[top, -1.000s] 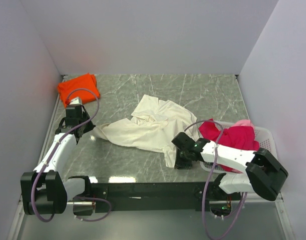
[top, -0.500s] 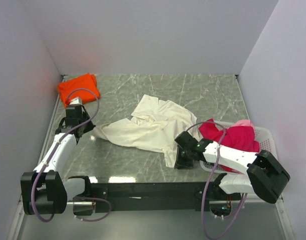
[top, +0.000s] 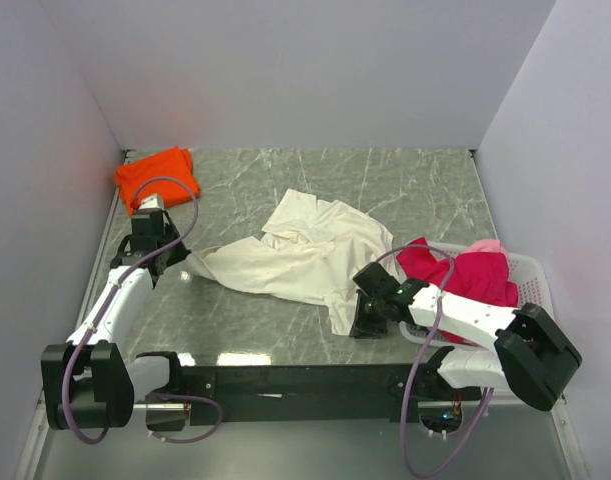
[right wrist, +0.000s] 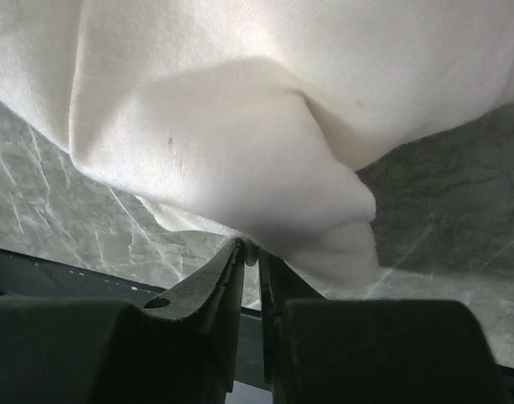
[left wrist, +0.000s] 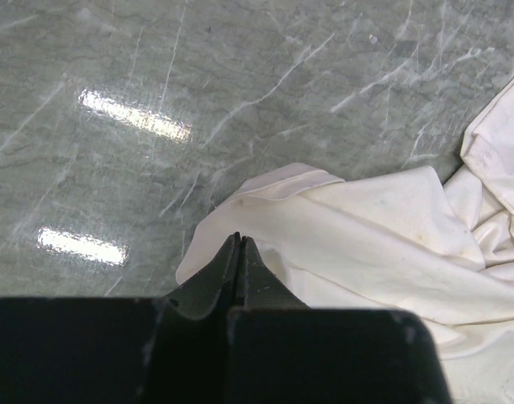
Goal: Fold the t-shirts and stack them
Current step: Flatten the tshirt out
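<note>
The cream t-shirt (top: 305,255) lies crumpled in the middle of the tabletop (top: 405,190), between the two arms. The left jaws are pressed together, tips at the shirt's left edge; whether they hold cloth, I cannot tell. The right jaws, nearly together, pinch a fold at its near right corner.

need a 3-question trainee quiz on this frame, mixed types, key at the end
1. True or false: the orange t-shirt lies spread flat mid-table.
2. What is in the white basket? A. socks B. crimson and pink t-shirts C. nothing
3. Fill in: the right gripper grips the ___ t-shirt.
Key: 1 false, it sits in the far left corner. 2 B. 3 cream, the cream t-shirt.
</note>
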Tool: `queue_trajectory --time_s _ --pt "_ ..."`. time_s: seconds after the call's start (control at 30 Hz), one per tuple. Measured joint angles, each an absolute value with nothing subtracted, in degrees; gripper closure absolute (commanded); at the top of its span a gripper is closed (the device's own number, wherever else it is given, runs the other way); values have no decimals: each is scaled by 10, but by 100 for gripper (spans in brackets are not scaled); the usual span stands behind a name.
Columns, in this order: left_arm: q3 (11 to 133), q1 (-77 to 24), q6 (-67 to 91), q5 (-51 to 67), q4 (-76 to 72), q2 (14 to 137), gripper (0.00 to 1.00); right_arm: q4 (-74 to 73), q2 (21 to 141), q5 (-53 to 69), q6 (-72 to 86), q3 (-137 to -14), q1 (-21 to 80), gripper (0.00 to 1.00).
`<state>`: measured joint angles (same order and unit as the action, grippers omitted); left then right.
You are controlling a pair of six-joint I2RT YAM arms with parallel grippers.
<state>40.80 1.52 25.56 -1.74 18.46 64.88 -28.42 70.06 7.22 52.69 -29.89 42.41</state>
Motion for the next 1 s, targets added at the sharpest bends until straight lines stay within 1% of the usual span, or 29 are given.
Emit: queue_trajectory --time_s 0.13,0.2,0.23,0.27,0.3,0.53,0.73,1.0 --pt "408 15 256 -17 185 649 99 -286 701 72 526 -298 422 85" --pt "408 15 256 -17 185 649 99 -287 699 72 526 -298 421 87" --pt "408 15 256 -17 185 649 99 -287 696 72 525 -297 421 90" --pt "408 15 256 -17 185 649 99 -288 694 72 524 -295 420 97" --pt "408 15 256 -17 185 649 99 -288 692 71 523 -294 420 100" --pt "408 15 252 -39 190 656 99 -333 667 53 515 -292 411 100" --pt "408 26 251 -78 205 657 99 -409 598 38 508 -296 407 100" --pt "411 48 251 -90 213 657 99 -497 536 21 505 -337 390 100"
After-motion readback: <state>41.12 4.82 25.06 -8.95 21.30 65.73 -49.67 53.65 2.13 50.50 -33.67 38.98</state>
